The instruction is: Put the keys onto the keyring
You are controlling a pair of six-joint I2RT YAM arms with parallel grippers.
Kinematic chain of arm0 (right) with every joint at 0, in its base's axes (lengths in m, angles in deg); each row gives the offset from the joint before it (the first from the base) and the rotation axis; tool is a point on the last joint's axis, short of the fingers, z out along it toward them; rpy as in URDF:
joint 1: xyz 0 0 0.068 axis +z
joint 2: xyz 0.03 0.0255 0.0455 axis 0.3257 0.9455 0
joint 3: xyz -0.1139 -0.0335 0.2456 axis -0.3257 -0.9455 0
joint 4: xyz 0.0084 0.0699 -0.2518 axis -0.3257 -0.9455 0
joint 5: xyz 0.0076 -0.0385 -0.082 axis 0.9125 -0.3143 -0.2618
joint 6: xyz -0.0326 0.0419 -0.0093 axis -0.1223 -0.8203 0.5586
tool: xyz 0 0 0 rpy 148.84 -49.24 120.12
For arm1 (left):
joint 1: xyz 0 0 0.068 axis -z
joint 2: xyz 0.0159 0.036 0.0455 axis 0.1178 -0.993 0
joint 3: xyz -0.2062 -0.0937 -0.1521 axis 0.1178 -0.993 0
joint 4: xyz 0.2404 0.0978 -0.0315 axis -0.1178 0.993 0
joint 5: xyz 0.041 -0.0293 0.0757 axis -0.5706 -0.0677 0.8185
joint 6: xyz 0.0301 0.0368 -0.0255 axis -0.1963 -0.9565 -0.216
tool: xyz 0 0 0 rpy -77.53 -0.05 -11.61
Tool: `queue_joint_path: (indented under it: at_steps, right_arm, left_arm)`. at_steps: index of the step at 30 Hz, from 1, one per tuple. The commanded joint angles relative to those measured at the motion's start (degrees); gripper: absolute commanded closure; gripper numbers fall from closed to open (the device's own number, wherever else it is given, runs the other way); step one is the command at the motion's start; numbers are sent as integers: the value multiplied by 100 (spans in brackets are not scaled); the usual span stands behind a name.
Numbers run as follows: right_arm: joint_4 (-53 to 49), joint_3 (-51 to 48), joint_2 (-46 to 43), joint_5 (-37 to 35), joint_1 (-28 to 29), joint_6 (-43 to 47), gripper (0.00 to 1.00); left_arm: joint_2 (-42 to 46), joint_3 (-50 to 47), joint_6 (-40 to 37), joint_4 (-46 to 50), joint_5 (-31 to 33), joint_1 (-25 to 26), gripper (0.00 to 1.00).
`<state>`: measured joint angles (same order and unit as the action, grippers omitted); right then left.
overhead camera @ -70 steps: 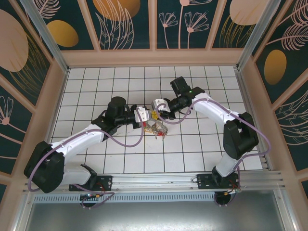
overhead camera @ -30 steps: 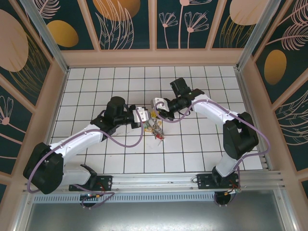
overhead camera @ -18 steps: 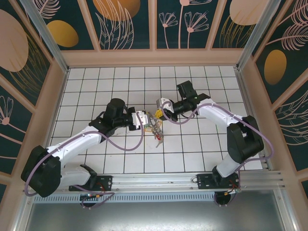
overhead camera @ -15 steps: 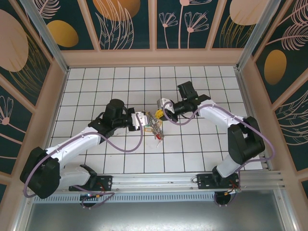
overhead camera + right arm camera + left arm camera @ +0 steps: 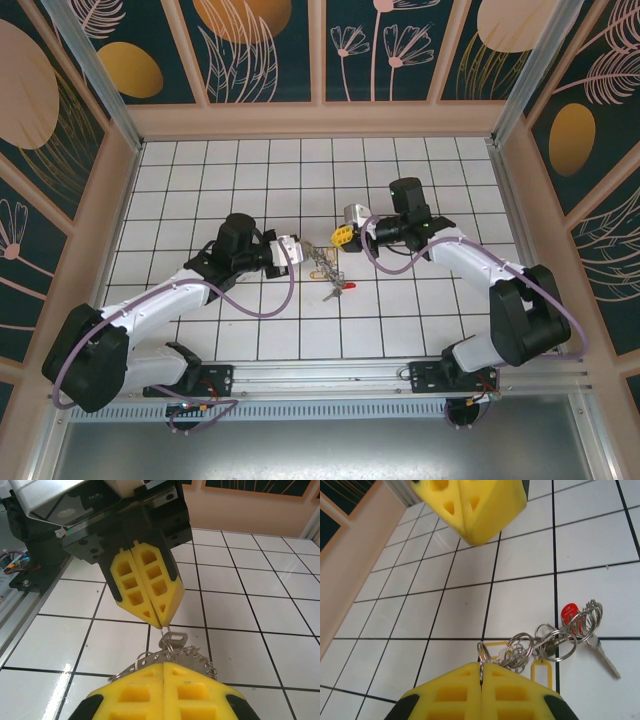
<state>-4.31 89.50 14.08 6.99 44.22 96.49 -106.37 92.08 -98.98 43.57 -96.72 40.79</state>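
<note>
My left gripper [image 5: 298,250] [image 5: 481,666] is shut on a thin metal keyring [image 5: 485,652] at the end of a bunch of linked rings [image 5: 547,642]. The bunch trails from the jaws down to the tiles [image 5: 322,265]. A red-headed key [image 5: 568,613] [image 5: 347,287] lies at its far end, and a yellow tag [image 5: 541,672] lies beside it. My right gripper [image 5: 338,237] [image 5: 164,666] is shut, just right of the bunch, and nothing shows between its fingers [image 5: 485,505]. In the right wrist view the left gripper's tip [image 5: 161,626] pinches the ring above the bunch [image 5: 175,642].
White tiled floor [image 5: 250,180] enclosed by wooden walls with patterned panels. A metal rail [image 5: 330,375] runs along the near edge by the arm bases. Both arms reach towards the middle; open tiles lie behind and to either side.
My right gripper has drawn back to the right, away from the bunch. The left gripper stayed shut on the ring and shifted slightly; the bunch now stretches out with the red key on the tiles.
</note>
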Motion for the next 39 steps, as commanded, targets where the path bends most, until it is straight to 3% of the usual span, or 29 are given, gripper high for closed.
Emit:
queue_joint_path:
  at_steps: [1,5,13,21,27,39]
  right_arm:
    - [-132,0,-132,-61,43,194,95]
    - [-141,-48,-276,-425,54,515,76]
    - [-526,485,161,-621,290,928,63]
    - [-631,990,818,-880,581,1027,62]
    - [-1244,1382,1222,-881,704,1377,67]
    - [-2244,1706,1478,-659,779,1784,66]
  left_arm:
    - [-16,-80,207,-546,-257,-20,100]
    - [104,-72,139,-588,-297,-49,100]
    - [186,44,111,-611,-492,-77,100]
    - [166,68,106,-611,-540,-87,100]
    - [159,68,94,-626,-525,-84,100]
    - [134,50,59,-606,-469,-94,100]
